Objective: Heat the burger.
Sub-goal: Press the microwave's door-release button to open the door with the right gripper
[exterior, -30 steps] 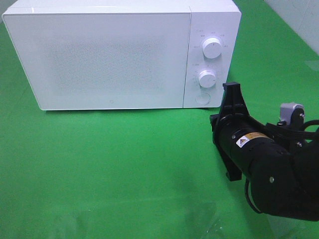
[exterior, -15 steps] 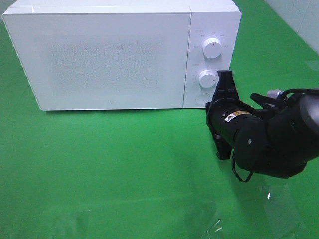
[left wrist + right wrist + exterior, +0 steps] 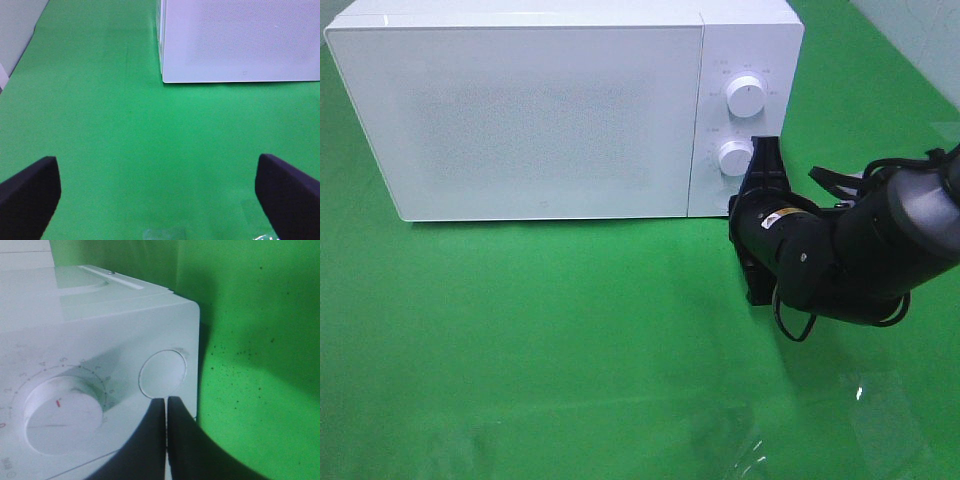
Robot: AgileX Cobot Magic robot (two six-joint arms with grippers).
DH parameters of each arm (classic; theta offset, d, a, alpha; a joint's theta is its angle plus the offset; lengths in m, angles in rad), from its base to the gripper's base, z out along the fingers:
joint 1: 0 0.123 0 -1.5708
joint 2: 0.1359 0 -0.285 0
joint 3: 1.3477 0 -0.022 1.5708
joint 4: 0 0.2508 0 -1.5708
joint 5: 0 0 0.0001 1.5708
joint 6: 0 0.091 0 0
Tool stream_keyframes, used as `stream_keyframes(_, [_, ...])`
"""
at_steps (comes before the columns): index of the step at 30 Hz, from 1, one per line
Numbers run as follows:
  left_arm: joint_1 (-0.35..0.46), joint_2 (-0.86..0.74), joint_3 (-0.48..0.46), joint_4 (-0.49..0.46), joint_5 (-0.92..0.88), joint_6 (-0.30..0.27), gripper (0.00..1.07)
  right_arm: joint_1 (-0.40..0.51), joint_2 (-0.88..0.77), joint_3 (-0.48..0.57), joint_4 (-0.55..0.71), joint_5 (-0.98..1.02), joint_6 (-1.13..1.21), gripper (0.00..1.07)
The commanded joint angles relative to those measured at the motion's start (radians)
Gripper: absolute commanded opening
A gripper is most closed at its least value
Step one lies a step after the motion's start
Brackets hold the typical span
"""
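No burger shows in any view. The white microwave [image 3: 540, 110] stands at the back of the green table with its door closed. My right gripper [image 3: 766, 150] is shut with nothing in it, and its tips are at the control panel beside the lower knob [image 3: 734, 157]. In the right wrist view the closed fingertips [image 3: 166, 402] sit just at the edge of the round button [image 3: 162, 373], next to the lower knob [image 3: 62, 412]; contact cannot be told. My left gripper [image 3: 159, 195] is open over bare green table, short of the microwave's corner [image 3: 240, 40].
The upper knob [image 3: 747, 97] sits above the lower one on the panel. The round button [image 3: 726, 197] is at the panel's bottom. Green cloth [image 3: 570, 340] covers the table in front of the microwave. A pale wall edge [image 3: 920, 40] runs at the far right.
My right arm has swung left and toward the microwave, bringing the shut gripper up to the control panel. The left gripper's fingers stay wide apart.
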Motion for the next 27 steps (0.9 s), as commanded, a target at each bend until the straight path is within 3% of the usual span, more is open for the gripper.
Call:
stream_keyframes(1, [0.004,-0.006,0.003,-0.009,-0.01,-0.002,0.98,-0.019,0.019,-0.029,-0.032,0.012,0.015,0.0])
stream_keyframes(17, [0.004,-0.006,0.003,-0.009,-0.01,-0.002,0.98,-0.077,0.076,-0.126,-0.082,0.047,0.022,0.0])
stream_keyframes(27, [0.004,-0.006,0.003,-0.009,-0.01,-0.002,0.98,-0.097,0.076,-0.126,-0.081,0.039,0.023,0.0])
